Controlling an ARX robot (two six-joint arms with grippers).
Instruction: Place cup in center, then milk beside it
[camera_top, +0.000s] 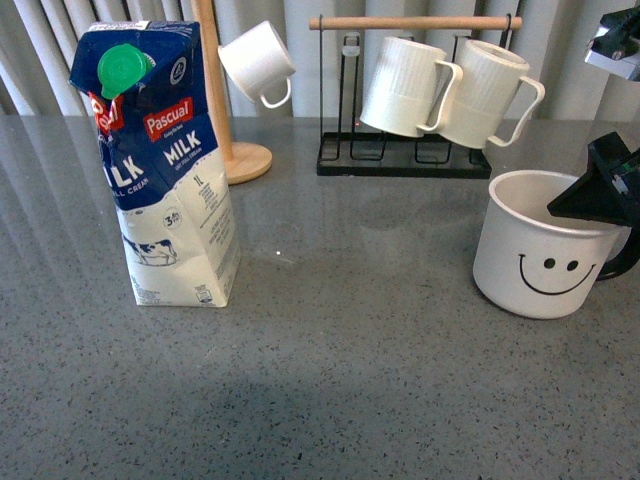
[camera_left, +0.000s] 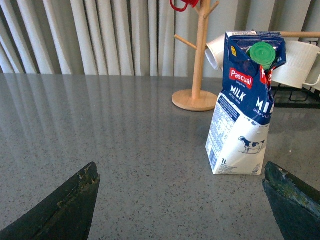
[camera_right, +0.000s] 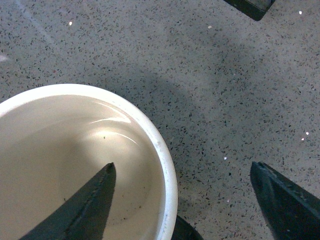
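Nearest the robot, the grey speckled counter (camera_top: 350, 380) is lying bare across the front. In the left wrist view the left end effector (camera_left: 180, 172) is held level well above the counter with its two dark fingers (camera_left: 65, 207) spread wide apart, gripping nothing. The milk (camera_left: 242, 105) is standing upright ahead of it, closer to one finger than the other.

On the robot's right, the cup (camera_top: 540, 250) is sitting on the counter near the right edge of the front view, its smiley face turned toward the camera and its black handle pointing right. The right end effector (camera_top: 600, 195) is reaching down over the cup's far right rim. In the right wrist view it (camera_right: 182, 170) is standing apart, straddling the cup wall (camera_right: 167, 170): one finger is dipping inside the bowl, the other is hanging outside over the counter, and neither is pressing on the rim.

The milk (camera_top: 160, 170) is standing on the left side, well apart from the cup.

Farther back, a wooden mug tree (camera_top: 215, 90) is carrying a small white cup (camera_top: 257, 62), and beside it a black rack (camera_top: 410, 155) is holding two ribbed white mugs (camera_top: 405, 85). A pale curtain (camera_top: 560, 60) is hanging behind everything.
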